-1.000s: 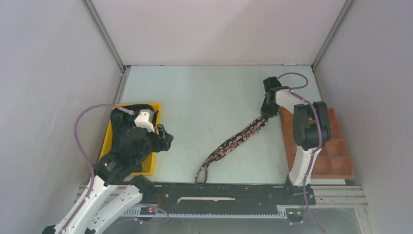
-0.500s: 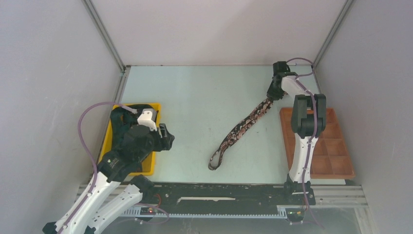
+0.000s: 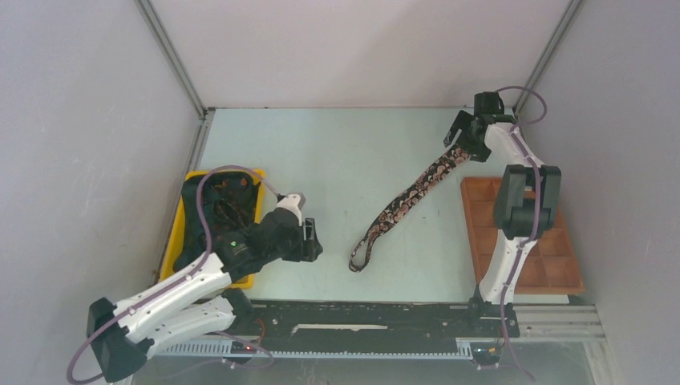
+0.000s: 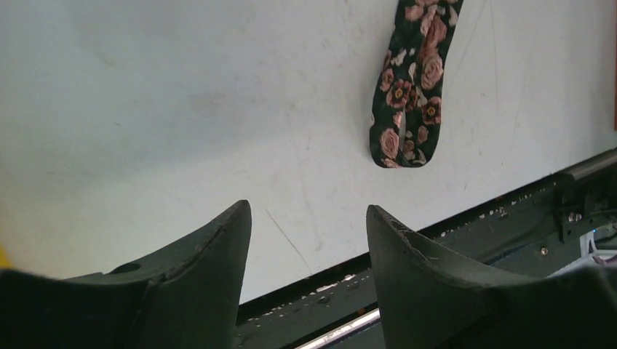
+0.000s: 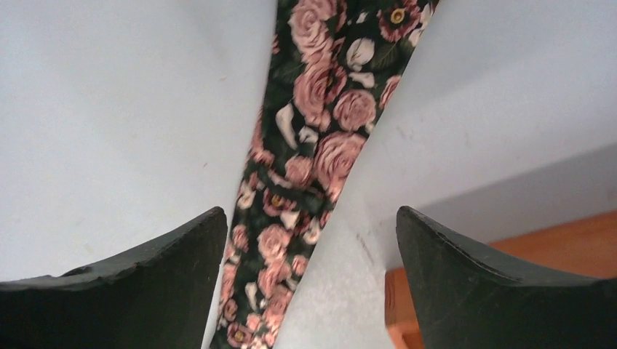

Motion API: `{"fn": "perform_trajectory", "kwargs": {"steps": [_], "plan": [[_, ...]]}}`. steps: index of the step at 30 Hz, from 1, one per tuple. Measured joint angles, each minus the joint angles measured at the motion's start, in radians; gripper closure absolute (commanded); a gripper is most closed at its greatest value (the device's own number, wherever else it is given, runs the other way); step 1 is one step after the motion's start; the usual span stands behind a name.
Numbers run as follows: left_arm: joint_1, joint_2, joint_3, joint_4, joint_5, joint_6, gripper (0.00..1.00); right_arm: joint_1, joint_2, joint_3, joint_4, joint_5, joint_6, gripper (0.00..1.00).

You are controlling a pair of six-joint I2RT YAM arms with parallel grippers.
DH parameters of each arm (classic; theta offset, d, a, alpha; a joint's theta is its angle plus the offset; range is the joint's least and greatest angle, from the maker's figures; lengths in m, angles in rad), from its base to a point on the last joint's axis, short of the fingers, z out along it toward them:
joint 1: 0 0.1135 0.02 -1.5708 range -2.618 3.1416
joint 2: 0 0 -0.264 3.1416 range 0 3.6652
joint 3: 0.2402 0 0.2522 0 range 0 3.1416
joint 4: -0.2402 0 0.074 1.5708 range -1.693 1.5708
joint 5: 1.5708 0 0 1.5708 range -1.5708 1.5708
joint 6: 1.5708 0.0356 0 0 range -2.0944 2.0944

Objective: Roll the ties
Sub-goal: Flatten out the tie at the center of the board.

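1. Now, the tie (image 3: 409, 196) is lying flat on the worktop (image 3: 321, 160), slanting from the far right toward the near middle.
2. Its wide end is sitting right under the right fingers (image 3: 463, 143), far back near the wall.
3. The right fingers are standing wide apart, one on each side of the tie, and they are not squeezing it.
4. The thin end of the tie is resting close to the black rail (image 3: 361, 309) at the near edge.
5. The left fingers (image 3: 311, 241) are hovering over the worktop, a little to the left of that thin end, not touching it.
6. They are standing apart too and are holding nothing.
7. A yellow tray (image 3: 173, 261) is sitting on the left with something dark in it; I cannot tell what.
8. A brown tray (image 3: 561, 265) with little boxes is sitting on the right.
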Motion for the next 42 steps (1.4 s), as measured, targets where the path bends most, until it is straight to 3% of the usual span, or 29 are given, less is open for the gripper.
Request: {"fn": "perform_trajectory", "kwargs": {"steps": [8,14,19,22,24,28,30,34,42], "plan": [[-0.099,0.186,-0.021,0.156,0.041,-0.082,0.35,0.109,-0.374,-0.287,0.054,-0.034,0.001,0.11],[-0.116,0.382,0.037,0.243,0.066,-0.087,0.38,0.217,-0.526,-0.505,0.079,-0.048,0.0,0.12],[-0.14,0.56,0.111,0.297,0.091,-0.083,0.42,0.232,-0.623,-0.669,0.071,-0.052,0.001,0.12],[-0.163,0.647,0.151,0.305,0.103,-0.082,0.52,0.232,-0.694,-0.723,0.069,-0.049,0.002,0.12],[-0.177,0.7,0.18,0.304,0.102,-0.079,0.62,0.232,-0.734,-0.74,0.071,-0.048,0.002,0.12],[-0.191,0.762,0.201,0.307,0.096,-0.069,0.94,0.232,-0.782,-0.771,0.076,-0.048,0.002,0.12],[-0.195,0.782,0.202,0.299,0.08,-0.055,1.0,0.232,-0.793,-0.784,0.075,-0.048,0.002,0.12],[-0.208,0.793,0.232,0.235,-0.033,-0.019,1.0,0.232,-0.803,-0.801,0.075,-0.049,0.006,0.12],[-0.3,0.731,0.28,0.096,-0.452,0.069,1.0,0.246,-0.831,-0.824,0.082,-0.057,0.02,0.13]]}}
